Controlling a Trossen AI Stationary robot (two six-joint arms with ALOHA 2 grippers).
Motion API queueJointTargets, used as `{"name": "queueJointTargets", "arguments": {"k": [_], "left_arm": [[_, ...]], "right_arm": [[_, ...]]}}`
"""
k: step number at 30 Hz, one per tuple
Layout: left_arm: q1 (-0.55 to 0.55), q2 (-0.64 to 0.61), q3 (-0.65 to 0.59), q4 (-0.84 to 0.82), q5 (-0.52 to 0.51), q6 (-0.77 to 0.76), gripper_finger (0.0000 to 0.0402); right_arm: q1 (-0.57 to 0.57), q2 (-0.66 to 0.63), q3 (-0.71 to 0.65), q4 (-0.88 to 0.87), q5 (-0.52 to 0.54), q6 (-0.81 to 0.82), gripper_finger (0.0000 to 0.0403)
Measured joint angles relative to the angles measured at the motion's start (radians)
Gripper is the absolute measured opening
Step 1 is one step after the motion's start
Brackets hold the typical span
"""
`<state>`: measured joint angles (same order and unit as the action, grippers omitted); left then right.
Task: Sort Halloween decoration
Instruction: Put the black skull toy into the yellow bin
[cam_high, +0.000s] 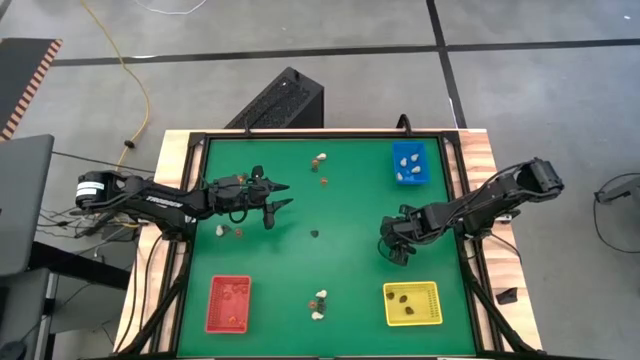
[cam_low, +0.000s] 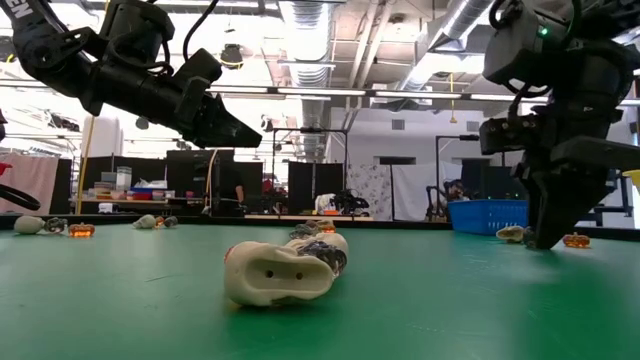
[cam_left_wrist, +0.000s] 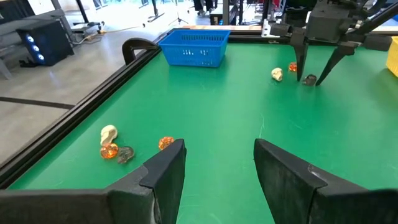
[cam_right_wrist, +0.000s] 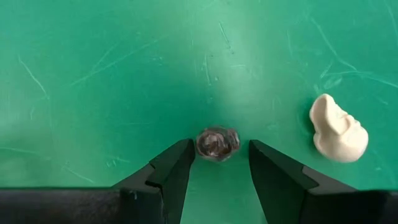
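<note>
The Halloween decoration lies scattered as tiny trinkets on the green mat. My right gripper (cam_right_wrist: 219, 163) points steeply down at the mat, right of the table's middle (cam_high: 392, 248). It is open, with its fingertips on either side of a dark trinket (cam_right_wrist: 217, 143) and a narrow gap showing at each side. A cream skull trinket (cam_right_wrist: 337, 135) lies flat on the mat close by, and an orange one (cam_left_wrist: 292, 66) lies beyond it. My left gripper (cam_left_wrist: 217, 149) hangs open and nearly level above the mat's left half (cam_high: 275, 197), with nothing between its fingers.
A blue tray (cam_high: 410, 163) stands at the far right, a red tray (cam_high: 228, 303) at the near left and a yellow tray (cam_high: 412, 303) at the near right. More trinkets lie in groups at the far middle (cam_high: 320, 160), the left (cam_high: 222, 230) and the near middle (cam_high: 320, 300).
</note>
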<state>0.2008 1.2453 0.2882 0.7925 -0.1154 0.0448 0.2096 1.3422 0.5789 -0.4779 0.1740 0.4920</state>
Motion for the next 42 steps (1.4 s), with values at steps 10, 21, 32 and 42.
{"name": "queueJointTargets", "arguments": {"k": [10,21,32,42], "left_arm": [[0.000,0.000,0.000,0.000,0.000,0.000,0.0180],[0.000,0.000,0.000,0.000,0.000,-0.003,0.0180],[0.000,0.000,0.000,0.000,0.002,-0.004,0.0180],[0.000,0.000,0.000,0.000,0.001,-0.004,0.0180]], "right_arm": [[-0.002,0.001,-0.001,0.017,0.003,0.058,0.0195],[-0.015,0.002,-0.001,0.018,-0.002,0.125,0.0186],[-0.023,0.004,0.028,-0.024,-0.034,0.127,0.0099],[0.038,0.003,0.183,-0.074,-0.230,0.052,0.0095]]}}
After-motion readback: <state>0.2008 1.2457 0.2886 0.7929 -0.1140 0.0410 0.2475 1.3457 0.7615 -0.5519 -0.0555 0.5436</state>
